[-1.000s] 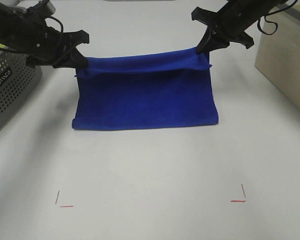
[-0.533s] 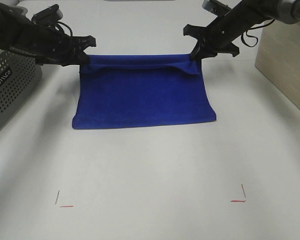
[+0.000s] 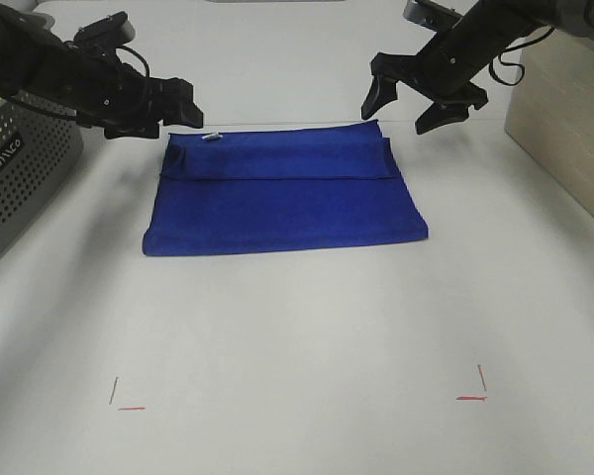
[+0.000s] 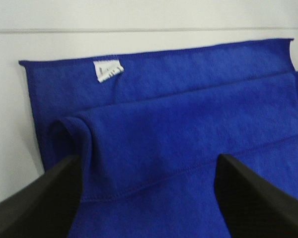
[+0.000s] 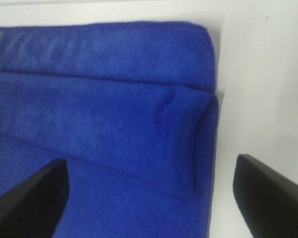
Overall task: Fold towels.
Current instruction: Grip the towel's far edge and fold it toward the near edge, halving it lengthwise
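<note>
The royal-blue towel (image 3: 287,203) lies flat on the white table, folded, with its upper layer's edge resting a little short of the far edge. Its white tag (image 3: 212,137) shows at the far left corner, also in the left wrist view (image 4: 108,70). My left gripper (image 3: 186,107) is open and empty just above the towel's far left corner (image 4: 149,163). My right gripper (image 3: 401,111) is open and empty above the far right corner (image 5: 150,163). Neither gripper touches the towel (image 4: 188,134), whose right corner fills the right wrist view (image 5: 114,114).
A grey perforated basket (image 3: 20,168) stands at the left edge, under my left arm. A pale wooden box (image 3: 564,109) stands at the right. Red corner marks (image 3: 129,406) (image 3: 472,396) are on the table near the front.
Both grippers carried the lifted towel edge back and down onto the far edge, then let go and opened. The towel now lies flat.
</note>
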